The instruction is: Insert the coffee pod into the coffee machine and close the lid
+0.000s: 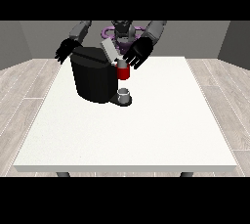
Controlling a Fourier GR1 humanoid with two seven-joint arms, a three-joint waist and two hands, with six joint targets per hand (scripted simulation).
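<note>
Pod's hard to make out, probably under the robot hand at the view's right, fingers spread by the red pod holder of the coffee machine; seat it square before swinging down the raised lid.

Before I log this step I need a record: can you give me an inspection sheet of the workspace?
Surface: white table, mostly bare in front of the machine.
Job's things: black coffee machine at the table's far left-centre, its lid raised and tilted; red pod holder at its front; small grey cup on the base below. The pod itself cannot be told apart.
Clutter: nothing seen.
Hands: hand at the view's right spread just above the red holder; hand at the view's left spread, beside the machine's top edge.
Cables: nothing seen.
Surroundings: wood-plank floor, grey walls.
</note>
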